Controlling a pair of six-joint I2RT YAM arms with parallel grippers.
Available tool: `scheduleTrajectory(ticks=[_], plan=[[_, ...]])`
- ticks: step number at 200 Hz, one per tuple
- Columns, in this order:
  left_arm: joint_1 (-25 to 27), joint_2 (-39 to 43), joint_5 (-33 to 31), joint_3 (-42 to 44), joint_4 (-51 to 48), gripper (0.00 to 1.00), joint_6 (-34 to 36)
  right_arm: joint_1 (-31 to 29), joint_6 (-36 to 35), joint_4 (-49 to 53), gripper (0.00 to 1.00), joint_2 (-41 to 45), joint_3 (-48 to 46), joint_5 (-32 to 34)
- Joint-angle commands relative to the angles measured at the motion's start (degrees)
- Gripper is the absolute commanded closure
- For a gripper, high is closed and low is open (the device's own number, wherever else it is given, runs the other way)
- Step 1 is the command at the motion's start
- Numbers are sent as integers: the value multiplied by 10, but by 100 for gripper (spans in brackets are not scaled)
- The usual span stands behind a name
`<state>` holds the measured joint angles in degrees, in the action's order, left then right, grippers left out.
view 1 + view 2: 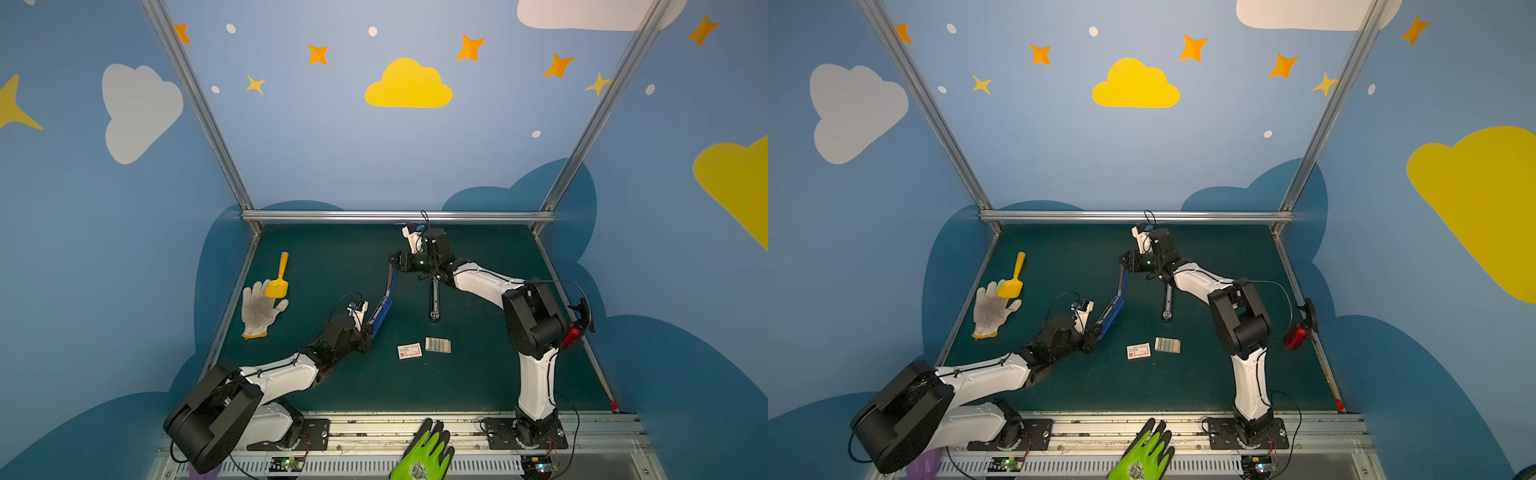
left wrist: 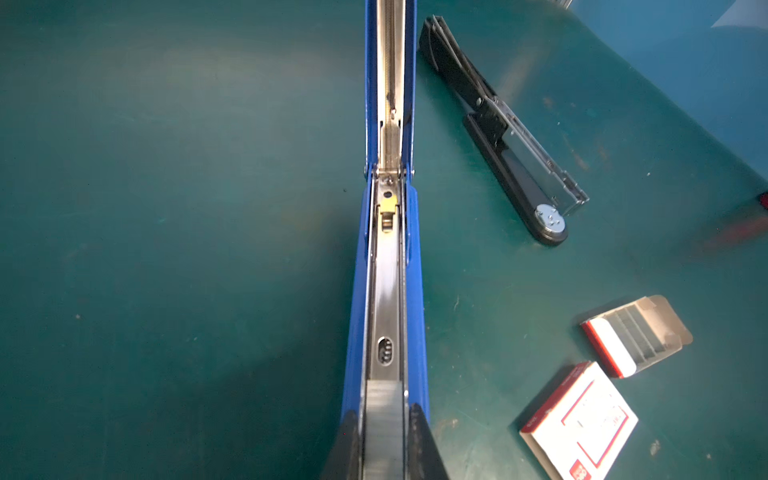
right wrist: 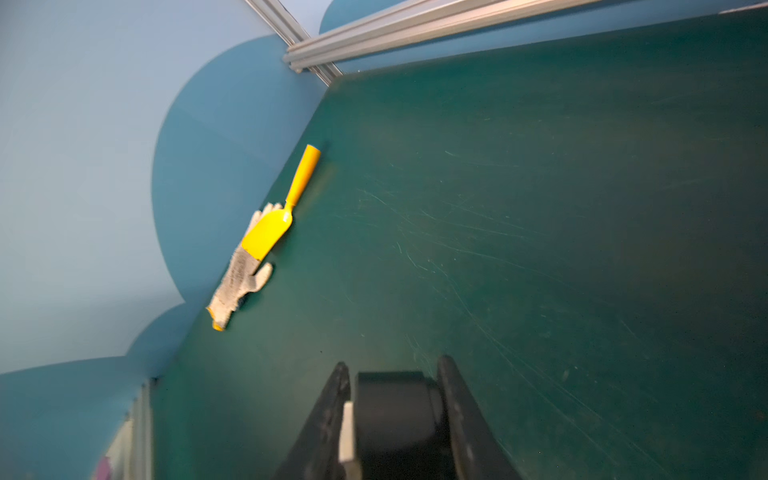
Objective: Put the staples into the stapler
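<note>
A blue stapler [image 1: 384,309] [image 1: 1115,305] is swung wide open above the green mat, bent at its hinge. My left gripper [image 1: 370,329] [image 1: 1096,331] [image 2: 384,440] is shut on the near end of its lower half. The open metal channel [image 2: 386,257] runs away from the fingers, with a ridged silvery strip [image 2: 384,419] lying in it between them. My right gripper [image 1: 395,262] [image 1: 1125,262] [image 3: 390,365] is shut on the dark tip [image 3: 392,407] of the raised upper arm. The staples [image 1: 437,345] [image 1: 1168,345] [image 2: 636,336] sit rowed in a small pale tray on the mat.
A white box with a red mark [image 1: 409,351] [image 2: 582,424] lies beside the tray. A black stapler [image 1: 434,299] [image 2: 511,149] lies open under the right arm. A white glove [image 1: 259,309] and yellow scoop [image 1: 278,278] lie far left. A green glove [image 1: 426,453] rests on the front rail.
</note>
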<state>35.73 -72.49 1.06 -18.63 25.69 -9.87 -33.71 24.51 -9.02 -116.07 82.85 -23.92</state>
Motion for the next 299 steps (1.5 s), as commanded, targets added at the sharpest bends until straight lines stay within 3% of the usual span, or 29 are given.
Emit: scheduleTrajectory(ticks=[1,132,299], plan=[[-1,4,-20,-34,69,96,8,-53,11,61,80,40,-15,-24],[-6,-30,-12,-53,117,96,28,-124,-18,67,72,78,-41,-6],[-13,19,-7,-83,73,96,41,-162,-44,86,72,99,-38,26]])
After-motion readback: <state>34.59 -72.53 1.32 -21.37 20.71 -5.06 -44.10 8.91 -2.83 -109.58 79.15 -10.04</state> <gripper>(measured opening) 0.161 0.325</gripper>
